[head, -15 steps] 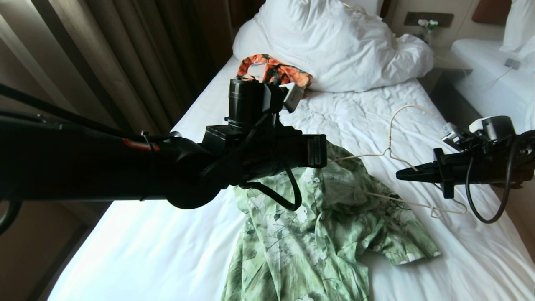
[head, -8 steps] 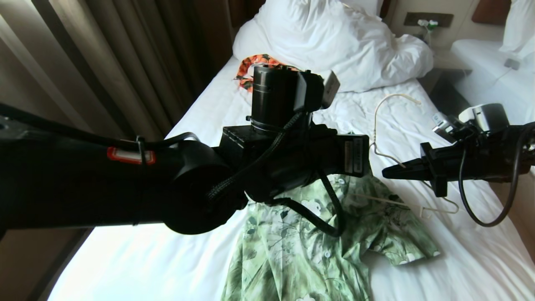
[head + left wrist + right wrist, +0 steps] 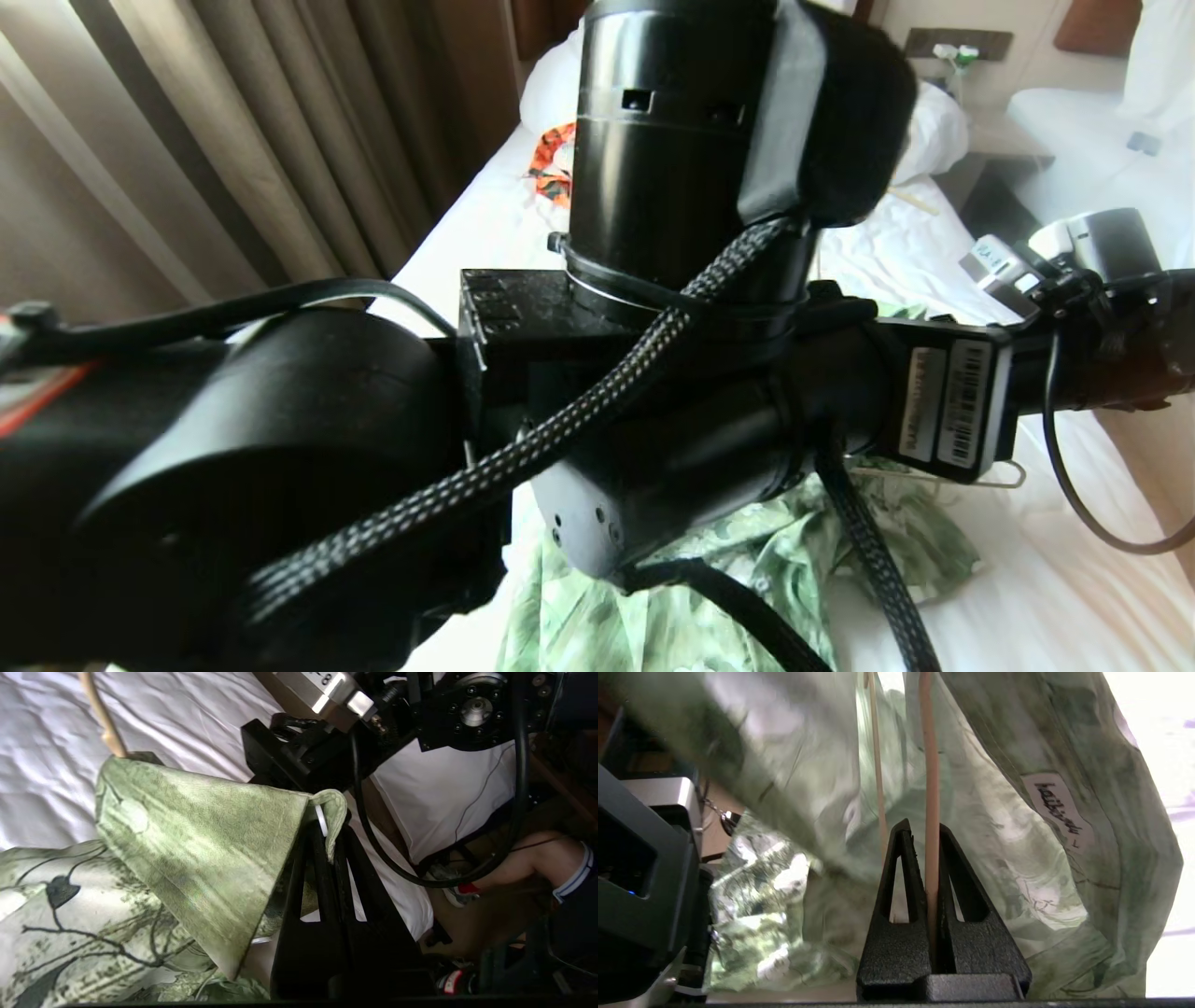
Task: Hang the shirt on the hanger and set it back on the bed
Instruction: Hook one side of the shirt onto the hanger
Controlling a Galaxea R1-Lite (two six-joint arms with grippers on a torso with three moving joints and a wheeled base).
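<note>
Shirt [image 3: 196,844]: half dressed — your left gripper [image 3: 327,826] pinches its fabric edge, right gripper [image 3: 927,858] clamps the hanger [image 3: 930,788] wire inside; seating shoulders and laying it mid-bed [image 3: 1074,597] remain.

Shirt [image 3: 196,844]: thin woven cloth, matt, soft folds, fine weave visible; sewn-in label [image 3: 1057,807] of white cloth with handwritten ink.
Hanger [image 3: 930,812]: thin rod, cream coating, smooth, slight sheen.
Left gripper [image 3: 327,854] and right gripper [image 3: 924,849]: black plastic, fingers grainy and matt.
Left arm [image 3: 672,168]: black housing, smooth and semi-glossy; braided fabric cable sleeve [image 3: 523,448], rough; paper barcode stickers.
Bed [image 3: 1074,597]: white cotton sheet, matt, wrinkled.
Curtain [image 3: 187,149]: heavy cloth, matt.
</note>
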